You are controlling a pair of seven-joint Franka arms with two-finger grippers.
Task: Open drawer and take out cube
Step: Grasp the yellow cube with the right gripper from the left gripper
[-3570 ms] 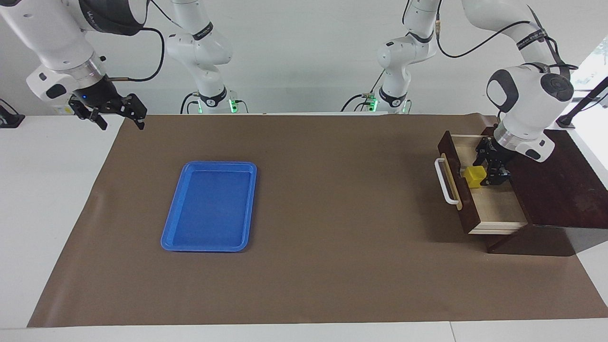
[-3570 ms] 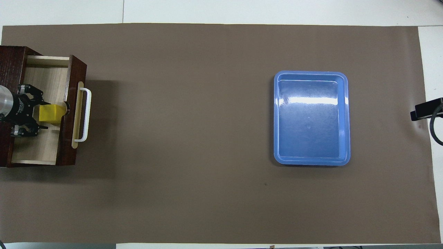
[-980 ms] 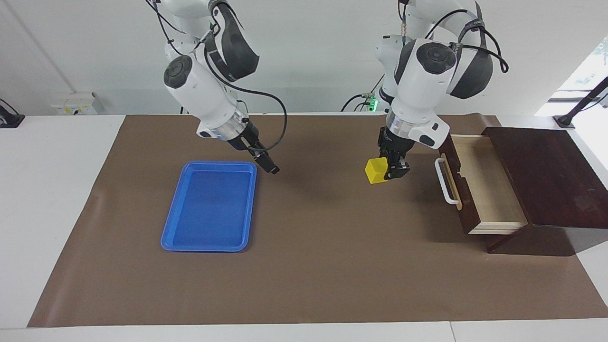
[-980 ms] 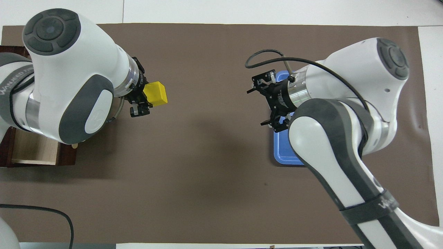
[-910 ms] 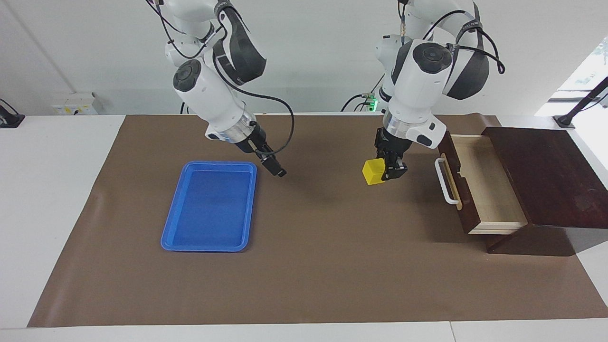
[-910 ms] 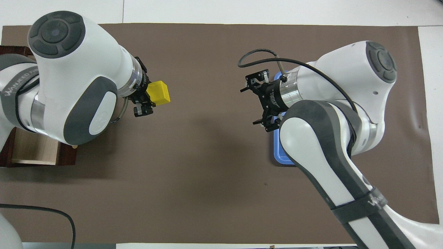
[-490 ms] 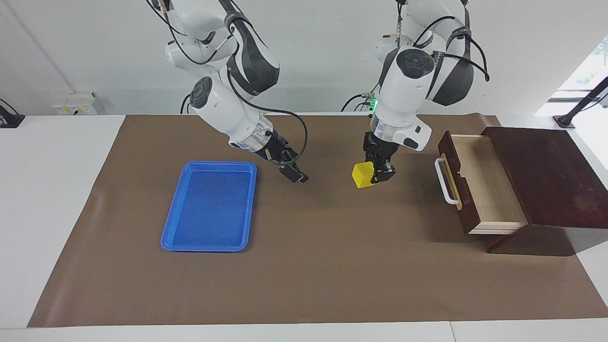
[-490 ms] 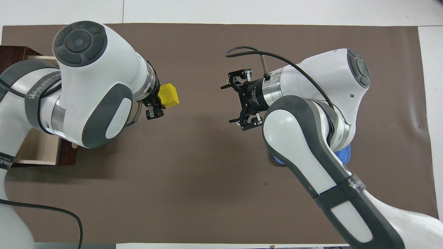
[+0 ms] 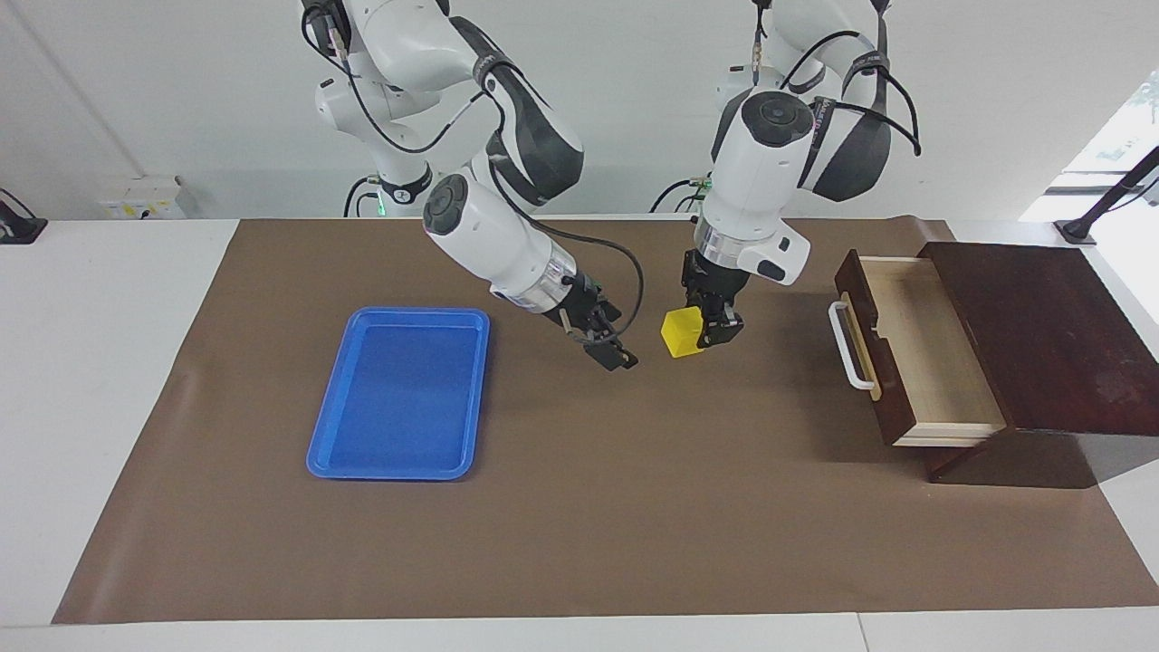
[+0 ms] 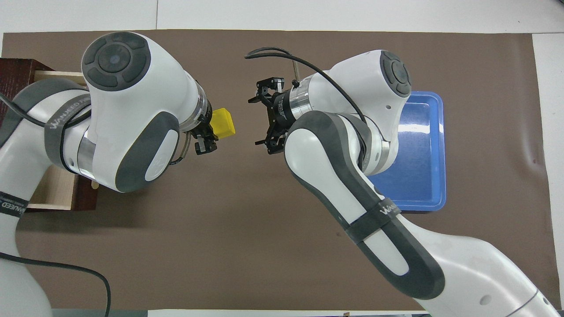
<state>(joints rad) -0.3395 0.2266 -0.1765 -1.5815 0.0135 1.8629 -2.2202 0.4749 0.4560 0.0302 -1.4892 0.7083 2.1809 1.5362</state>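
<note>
Drawer opened, block removed, handover pending.

Table point(image 9: 118, 380): brown mat, blue tray point(image 9: 398, 398) toward the right arm's end. Drawer point(image 9: 914, 353), at the left arm's end: pulled out, seen empty; opening judged done. Left gripper point(image 9: 704, 333), clenched on the block point(image 9: 681, 332), is held over mid-mat. Right gripper point(image 9: 614, 353), fingers spread, empty, just beside it. Setting down remains. Arm bands: lettering not fully legible.

The dark wooden drawer point(image 9: 905, 344) sits at the left arm's end of the table point(image 9: 634, 507) (pulled out); the flat blue plastic tray point(image 9: 398, 394) lies toward the right arm's end.
</note>
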